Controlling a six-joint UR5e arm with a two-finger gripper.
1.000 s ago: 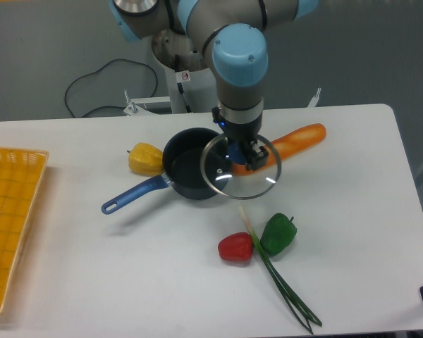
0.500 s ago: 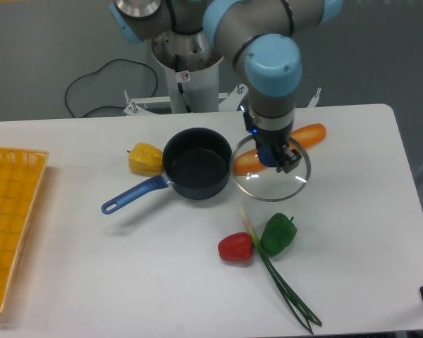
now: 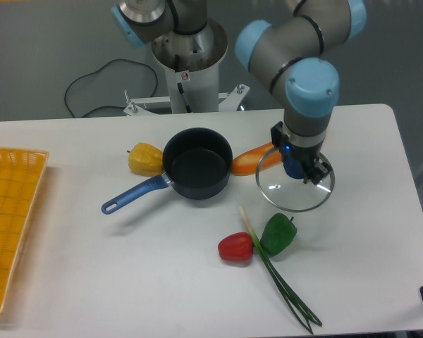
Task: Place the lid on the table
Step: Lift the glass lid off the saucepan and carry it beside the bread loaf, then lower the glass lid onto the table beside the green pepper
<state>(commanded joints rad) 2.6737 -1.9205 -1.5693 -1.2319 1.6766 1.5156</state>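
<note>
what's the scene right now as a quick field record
tool: shut on the lid's knob
lid: held over the table, right of the pot
pot: open, blue handle pointing left
carrot: beside the pot, partly behind the lid
table: white
peppers: red, green, yellow

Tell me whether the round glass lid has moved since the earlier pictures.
Yes. The round glass lid, held by the gripper, has moved rightward, away from the dark blue saucepan and past the carrot.

The saucepan (image 3: 196,172) was dark blue, the carrot (image 3: 254,159) orange, the peppers yellow (image 3: 144,158), red (image 3: 235,247) and green (image 3: 278,234), the left mesh tray (image 3: 10,211) yellow, the table (image 3: 127,267) white.
</note>
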